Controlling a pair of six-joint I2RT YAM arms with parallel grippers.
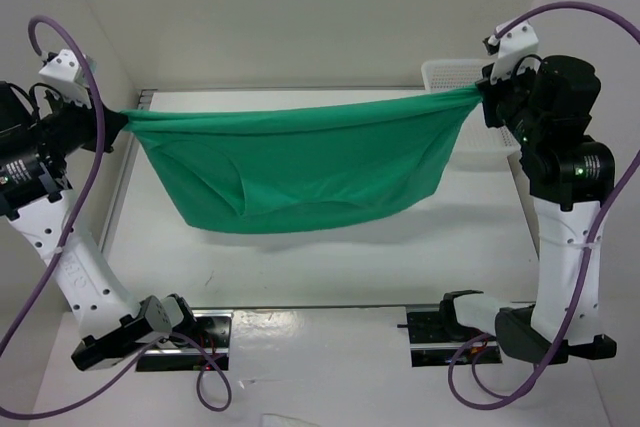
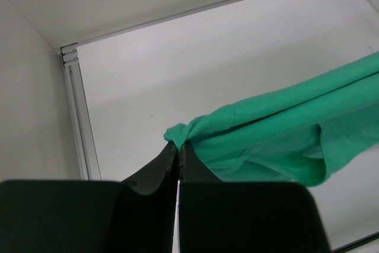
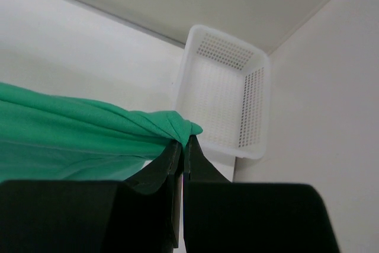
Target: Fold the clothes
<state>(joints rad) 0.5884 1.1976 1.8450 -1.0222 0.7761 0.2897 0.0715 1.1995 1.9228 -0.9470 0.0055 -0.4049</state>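
Above the white table point(image 1: 300, 272), the green T-shirt point(image 1: 300, 172) hangs stretched between the two arms, sagging in the middle like a hammock; whether its lowest fold touches the surface is hard to tell; the left gripper point(image 2: 178, 148) is clamped on a bunched end at the left side; the right gripper point(image 3: 185, 141) pinches the opposite end, jaws closed on cloth; a white mesh basket point(image 3: 225, 99) sits just behind that end, in the far right corner
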